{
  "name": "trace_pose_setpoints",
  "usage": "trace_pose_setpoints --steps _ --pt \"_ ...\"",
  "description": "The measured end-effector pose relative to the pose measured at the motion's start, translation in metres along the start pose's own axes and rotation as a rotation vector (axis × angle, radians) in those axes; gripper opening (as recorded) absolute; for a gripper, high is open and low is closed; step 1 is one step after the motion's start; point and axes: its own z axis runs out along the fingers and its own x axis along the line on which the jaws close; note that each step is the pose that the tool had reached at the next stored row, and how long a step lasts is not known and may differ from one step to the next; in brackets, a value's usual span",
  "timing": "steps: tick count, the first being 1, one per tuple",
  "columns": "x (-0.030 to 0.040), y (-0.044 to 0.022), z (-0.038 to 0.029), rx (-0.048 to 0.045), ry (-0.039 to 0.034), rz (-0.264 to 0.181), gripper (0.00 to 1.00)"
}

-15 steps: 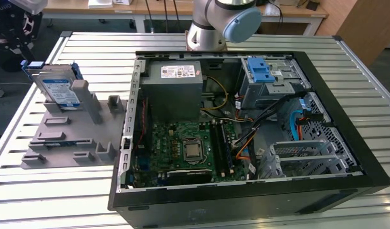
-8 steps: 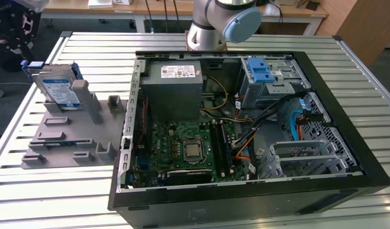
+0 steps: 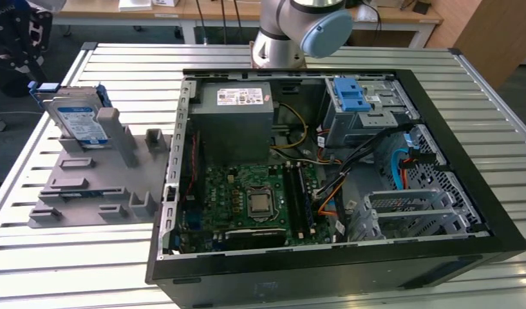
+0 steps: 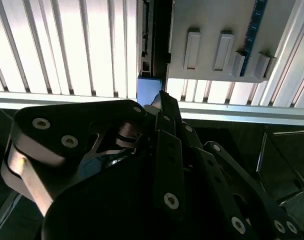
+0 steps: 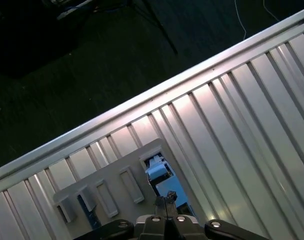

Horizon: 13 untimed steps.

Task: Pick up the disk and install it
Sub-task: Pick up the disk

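Observation:
The disk [image 3: 78,119], silver with a white-and-blue label and blue side rails, stands on edge in the grey holder [image 3: 100,187] at the exterior view's left. In the first wrist view my gripper [image 5: 166,200] hangs above the holder [image 5: 112,185], fingertips pressed together with nothing between them, close over the disk's blue-and-white top edge [image 5: 159,172]. In the second wrist view the gripper [image 4: 163,100] tapers to a closed tip just beside the disk's blue corner [image 4: 148,90]. I cannot tell whether it touches the disk.
An open black computer case [image 3: 469,212] lies on the slatted metal table [image 3: 125,64], with a motherboard [image 3: 254,199], a grey power supply [image 3: 232,122] and a drive bay with a blue clip [image 3: 353,96]. The arm's base [image 3: 288,32] stands behind the case.

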Motion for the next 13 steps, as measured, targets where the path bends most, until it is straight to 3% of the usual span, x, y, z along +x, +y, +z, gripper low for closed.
trace_pose_setpoints --steps 8,13 --pt "0.0000 0.0001 0.0000 -0.0005 0.0086 -0.140 0.11" --pt "0.0000 0.0001 0.0000 -0.0006 0.0091 -0.148 0.11"
